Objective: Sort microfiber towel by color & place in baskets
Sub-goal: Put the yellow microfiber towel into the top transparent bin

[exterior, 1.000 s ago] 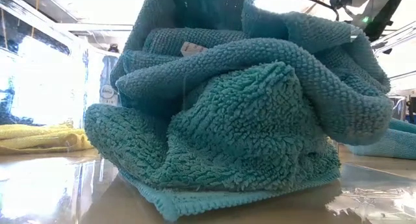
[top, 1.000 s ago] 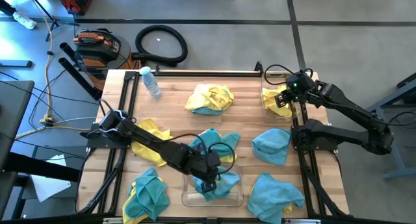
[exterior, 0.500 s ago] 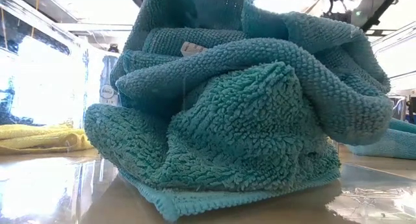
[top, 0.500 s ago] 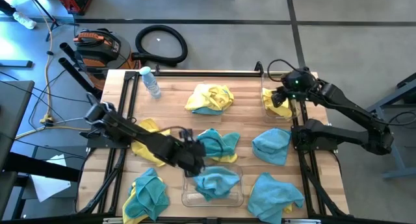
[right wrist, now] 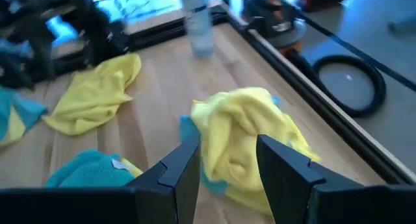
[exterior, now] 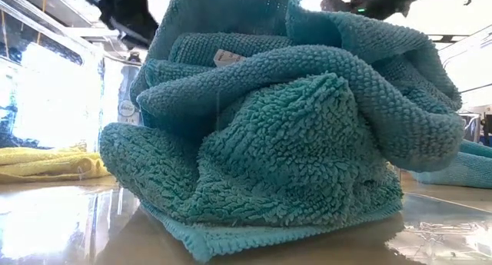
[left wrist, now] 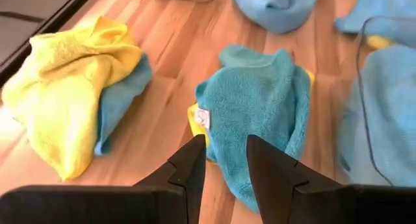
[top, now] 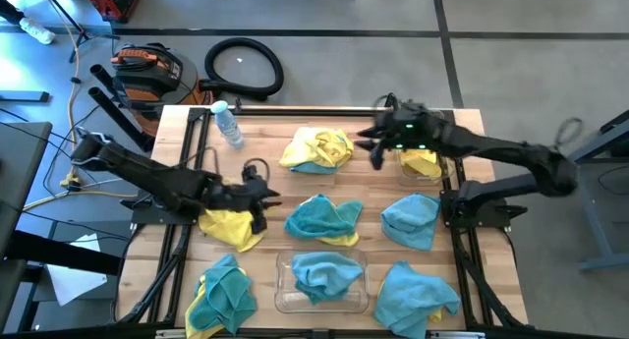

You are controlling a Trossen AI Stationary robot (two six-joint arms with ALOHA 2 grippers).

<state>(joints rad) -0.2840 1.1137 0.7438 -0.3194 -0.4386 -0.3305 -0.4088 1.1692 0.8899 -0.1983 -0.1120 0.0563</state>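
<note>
The near clear basket (top: 283, 298) holds one teal towel (top: 324, 274), which fills the low view (exterior: 292, 142). The far-right basket (top: 401, 168) holds a yellow towel (top: 425, 162). Loose on the table lie a yellow-and-teal heap (top: 316, 148), a teal towel (top: 322, 219), a yellow towel (top: 232, 227) and more teal ones (top: 411, 221). My left gripper (top: 259, 197) (left wrist: 224, 160) hovers open between the yellow towel and the middle teal towel (left wrist: 255, 113). My right gripper (top: 377, 148) (right wrist: 227, 152) is open beside the yellow-and-teal heap (right wrist: 247, 133).
A clear water bottle (top: 228, 124) lies near the far left corner. A teal-and-yellow pile (top: 222, 294) sits at the near left corner and a teal towel (top: 417, 296) near the right corner. Bare wood (top: 265, 152) shows between the bottle and the heap.
My left gripper has pulled up and away from the near basket toward the table's left and far side, leaving the teal towel lying in the basket. My right gripper has swung from over the far-right basket toward the left, to the yellow-and-teal heap.
</note>
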